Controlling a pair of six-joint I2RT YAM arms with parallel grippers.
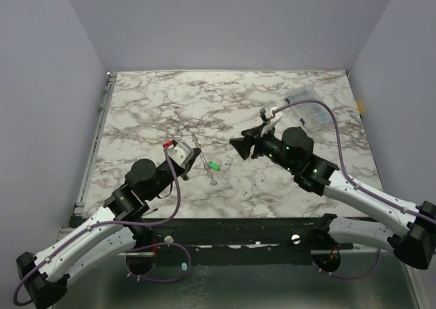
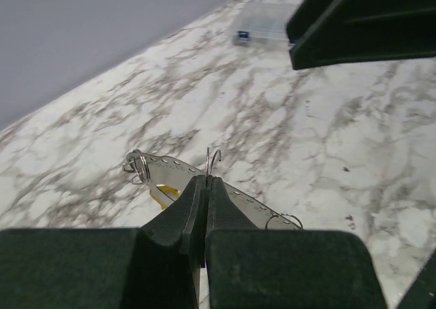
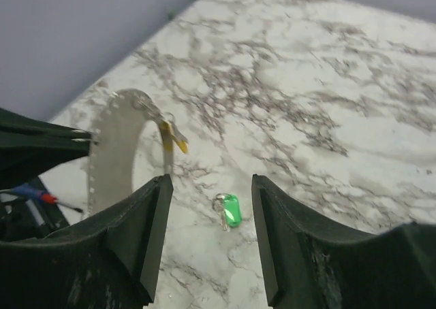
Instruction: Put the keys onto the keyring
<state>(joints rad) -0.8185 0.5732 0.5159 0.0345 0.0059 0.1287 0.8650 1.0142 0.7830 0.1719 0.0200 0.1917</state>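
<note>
the left gripper point(image 2: 206, 184) sits high over the near half of the marble table point(image 1: 150, 111). its two fingers are pressed together on the keyring point(image 2: 240, 199). in the left wrist view a thin hook of wire stands up right at the pinch.

the keyring is a flat grey band dotted with small holes. it curves away on both sides of the closed fingers, and in the right wrist view it stands up off the table as an arch. the yellow key point(image 2: 162, 194) lies against the band at the left of the fingers, close to a small wire ring point(image 2: 139, 165). i cannot tell whether the key is threaded on or only touching.

just beyond the band, the green key point(image 1: 214, 165) lies flat on the marble. it is apart from the keyring and no gripper touches it. a tiny ring shows at its head in the right wrist view.

farther in and to the right, the right gripper point(image 3: 210, 186) points back toward the left one. its fingers stand apart with nothing between them. from its own camera the green key shows through the gap, down on the table. the two grippers are near each other but not touching.

at the far right of the table lies a clear plastic box point(image 1: 303, 103), well apart from everything else.
</note>
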